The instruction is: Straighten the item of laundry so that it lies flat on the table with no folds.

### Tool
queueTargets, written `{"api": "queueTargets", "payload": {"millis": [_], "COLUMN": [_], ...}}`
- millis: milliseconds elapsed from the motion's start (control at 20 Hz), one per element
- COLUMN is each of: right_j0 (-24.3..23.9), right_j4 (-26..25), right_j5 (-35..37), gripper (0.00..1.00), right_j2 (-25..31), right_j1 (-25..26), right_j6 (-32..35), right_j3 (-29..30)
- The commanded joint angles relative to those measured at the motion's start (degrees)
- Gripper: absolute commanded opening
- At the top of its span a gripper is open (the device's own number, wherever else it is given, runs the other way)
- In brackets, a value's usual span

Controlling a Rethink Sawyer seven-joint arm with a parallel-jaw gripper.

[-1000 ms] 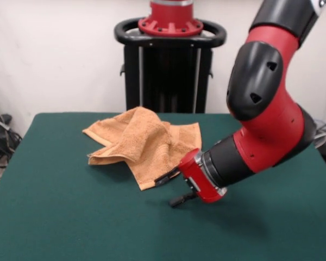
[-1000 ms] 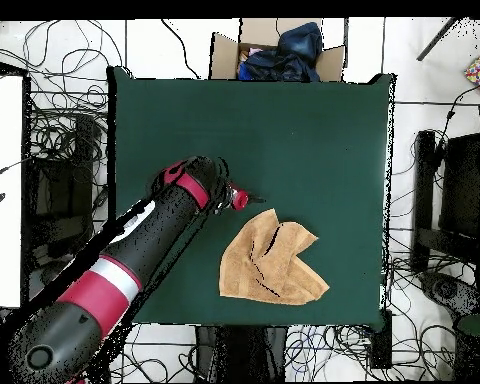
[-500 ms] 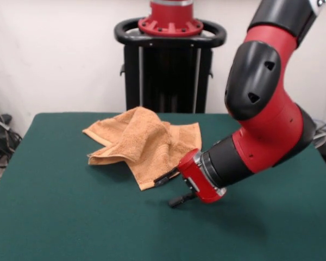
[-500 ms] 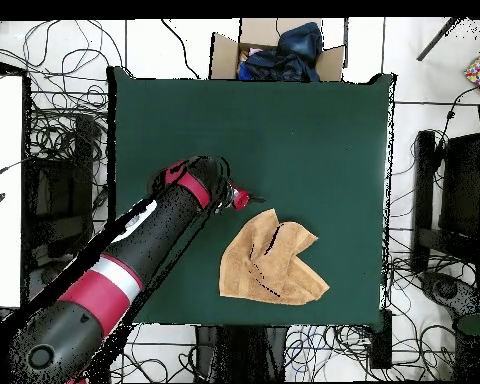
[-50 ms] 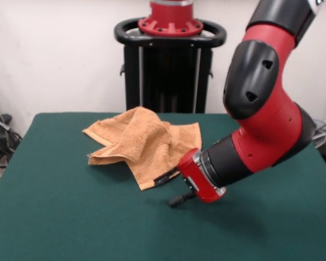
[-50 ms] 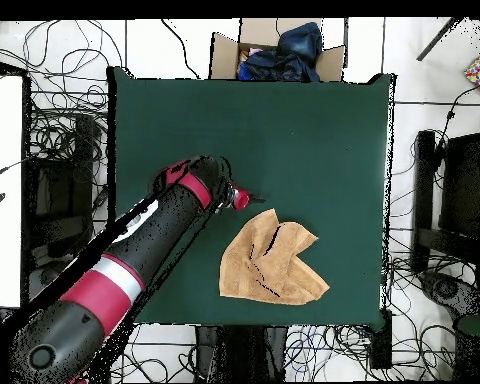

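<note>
The item of laundry is an orange-tan towel, crumpled and folded over itself at the far middle of the green table. In the overhead view the item of laundry lies near the table's bottom edge, right of centre. My gripper hangs low at the towel's near right corner, pointing left. Its two black fingers stand apart, so it is open. The upper finger is in front of the towel's hem, and the lower one is over bare cloth. From above, my gripper sits just above the towel's top-left edge.
The red and black arm reaches in from the right and covers the table's right side. In the overhead view a cardboard box with dark blue clothes stands beyond the table's top edge. Cables lie on the floor all round.
The arm's upper part has shifted very slightly to the left. The gripper and the towel have stayed where they were.
</note>
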Motion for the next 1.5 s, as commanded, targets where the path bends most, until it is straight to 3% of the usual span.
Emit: {"api": "queueTargets", "payload": {"millis": [50, 300, 850, 1500], "right_j0": [-1.5, -2.3, -1.7, -3.3], "right_j4": [4.8, 5.4, 3.6, 4.7], "right_j5": [3.3, 3.6, 3.2, -3.7], "gripper": [1.0, 1.0, 1.0, 1.0], "right_j2": [11.2, 13.6, 12.8, 15.6], "right_j1": [1.4, -1.6, -6.2, -2.3], "right_j6": [13.9, 12.1, 10.1, 11.9], "right_j3": [6.3, 10.6, 15.5, 13.6]}}
